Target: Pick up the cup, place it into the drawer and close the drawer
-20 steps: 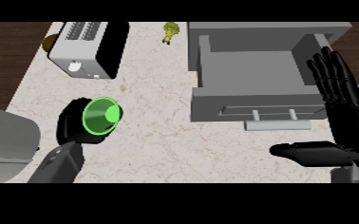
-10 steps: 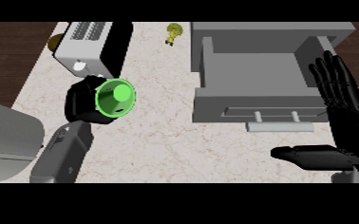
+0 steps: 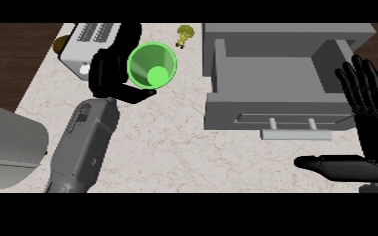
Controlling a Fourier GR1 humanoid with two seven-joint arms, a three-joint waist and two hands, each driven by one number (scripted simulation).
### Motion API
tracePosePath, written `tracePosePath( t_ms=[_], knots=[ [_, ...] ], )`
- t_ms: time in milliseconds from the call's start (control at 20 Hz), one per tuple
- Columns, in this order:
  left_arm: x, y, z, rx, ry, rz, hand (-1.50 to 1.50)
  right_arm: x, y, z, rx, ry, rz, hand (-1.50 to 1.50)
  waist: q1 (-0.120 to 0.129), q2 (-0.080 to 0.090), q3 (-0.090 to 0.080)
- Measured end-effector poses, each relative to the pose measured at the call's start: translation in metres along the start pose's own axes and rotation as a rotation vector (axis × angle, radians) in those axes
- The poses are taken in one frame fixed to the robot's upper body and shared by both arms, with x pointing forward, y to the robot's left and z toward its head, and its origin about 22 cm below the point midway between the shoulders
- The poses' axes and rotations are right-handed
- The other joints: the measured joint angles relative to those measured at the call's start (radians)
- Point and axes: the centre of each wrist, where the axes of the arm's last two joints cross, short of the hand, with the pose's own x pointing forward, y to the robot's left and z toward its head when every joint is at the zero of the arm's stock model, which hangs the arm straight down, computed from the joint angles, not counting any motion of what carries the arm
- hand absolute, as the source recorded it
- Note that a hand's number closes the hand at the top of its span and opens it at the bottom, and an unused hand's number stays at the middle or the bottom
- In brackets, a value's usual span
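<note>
A bright green cup [image 3: 152, 65] is lifted off the counter, its mouth tipped toward the view. My left hand [image 3: 111, 75] is curled round its left side and bottom. It hangs left of the grey drawer [image 3: 277, 85], which stands pulled open with a pale handle [image 3: 294, 134] on its front. At the right edge, beside the drawer, my right hand [image 3: 360, 92] is open with fingers up, its thumb [image 3: 332, 166] below the drawer's front corner.
A white toaster [image 3: 85, 47] stands at the back left, partly behind the left hand. A small yellow-green item [image 3: 184, 33] lies at the back near the drawer's left wall. A grey rounded object [image 3: 18, 150] fills the lower left corner. Dark wood shows beyond the counter's left edge.
My left hand has risen with the cup and carried it up and to the right, toward the drawer. The right hand has stayed still.
</note>
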Motion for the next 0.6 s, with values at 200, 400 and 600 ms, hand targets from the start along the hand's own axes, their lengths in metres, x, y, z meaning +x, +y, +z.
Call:
tracePosePath(
  t_ms=[200,400,600],
  knots=[
    [0.020,-0.039,-0.035,-0.062,-0.002,-0.014,1.50,-0.004,-0.004,-0.001,0.005,-0.005,-0.004,-1.50,-0.003,0.002,0.000],
    [0.039,-0.072,-0.071,-0.095,0.007,-0.048,1.50,-0.002,-0.005,-0.002,0.008,-0.009,-0.014,-1.50,-0.012,0.005,-0.001],
    [0.053,-0.104,-0.094,-0.114,0.029,-0.082,1.50,-0.003,-0.007,0.001,0.006,-0.017,-0.010,-1.50,-0.017,0.006,-0.001]
  ],
)
